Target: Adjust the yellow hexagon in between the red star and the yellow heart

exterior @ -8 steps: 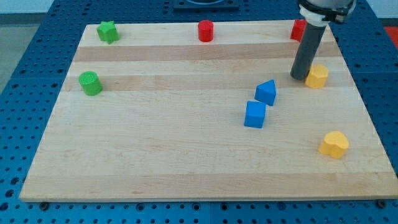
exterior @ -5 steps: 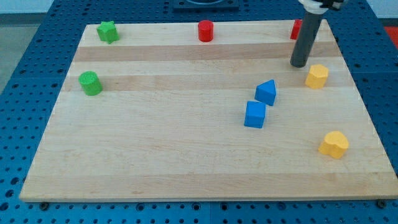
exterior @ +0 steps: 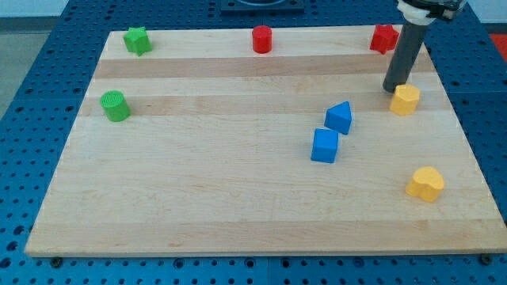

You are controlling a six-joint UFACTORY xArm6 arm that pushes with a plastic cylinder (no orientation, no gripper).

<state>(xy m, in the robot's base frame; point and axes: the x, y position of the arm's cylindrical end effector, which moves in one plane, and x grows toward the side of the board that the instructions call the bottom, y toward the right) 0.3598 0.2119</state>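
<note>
The yellow hexagon (exterior: 405,100) sits near the board's right edge, below the red star (exterior: 385,38) at the top right corner and above the yellow heart (exterior: 425,184) at the lower right. My tip (exterior: 394,89) rests on the board just up and left of the hexagon, touching or nearly touching its upper left side. The rod rises up toward the view's top right and stands just right of the red star.
A blue triangular block (exterior: 340,117) and a blue cube (exterior: 325,146) lie left of the hexagon. A red cylinder (exterior: 262,39) stands at the top middle. A green star (exterior: 137,39) and a green cylinder (exterior: 116,105) are at the left. The wooden board (exterior: 198,198) ends close to the right of the hexagon.
My tip went from the hexagon's left side up and away, then came back right to its upper left. The hexagon has shifted only slightly.
</note>
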